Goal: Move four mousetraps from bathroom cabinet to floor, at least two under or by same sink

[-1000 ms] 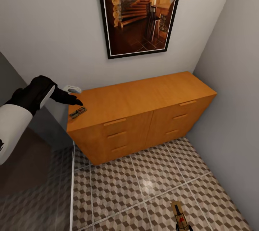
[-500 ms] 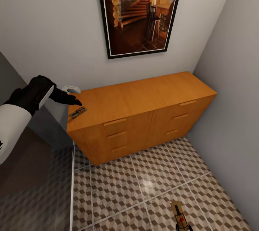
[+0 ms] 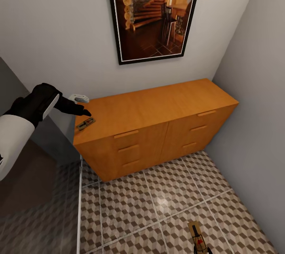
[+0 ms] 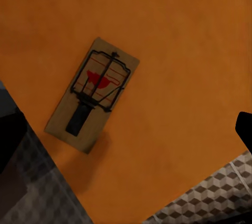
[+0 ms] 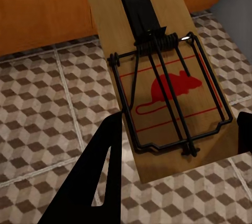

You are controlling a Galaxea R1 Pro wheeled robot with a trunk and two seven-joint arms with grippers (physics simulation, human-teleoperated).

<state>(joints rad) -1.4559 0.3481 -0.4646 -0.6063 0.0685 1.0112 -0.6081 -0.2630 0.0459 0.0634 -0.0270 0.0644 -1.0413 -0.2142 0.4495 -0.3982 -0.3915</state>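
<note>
**Operator:** Grey walls meet in a corner behind the cabinet (image 3: 158, 121), with a framed picture (image 3: 154, 12) of a log interior hanging above it. I have the left gripper (image 3: 84, 111) reaching over the cabinet's left end, just above its top.

**Observer:** Where is the trap relative to that hand?

**Operator:** One mousetrap (image 3: 85, 123) lies flat on the cabinet top, close to the left front corner, just below and in front of my fingertips. From the head camera I can't tell whether they touch it. On the left wrist camera the same mousetrap (image 4: 92, 94) sits between the two dark finger edges, apart from both, so I read the jaws as spread wide and holding nothing.

**Observer:** And the right side?

**Operator:** On the right wrist camera a second mousetrap (image 5: 163, 72) lies between the right gripper's (image 5: 178, 145) dark fingers (image 5: 94, 177), wire and red mouse mark facing up, over the bathroom floor (image 5: 42, 114) with the cabinet front beyond it. Whether the fingers are clamped on the board I cannot tell. On the head camera that mousetrap (image 3: 198, 238) shows well in front of the cabinet, over the cube-patterned tiles.

**Observer:** Anything beside the cabinet?

**Operator:** Just a small white piece (image 3: 79, 98) past its left end, part of my left gripper.
</note>
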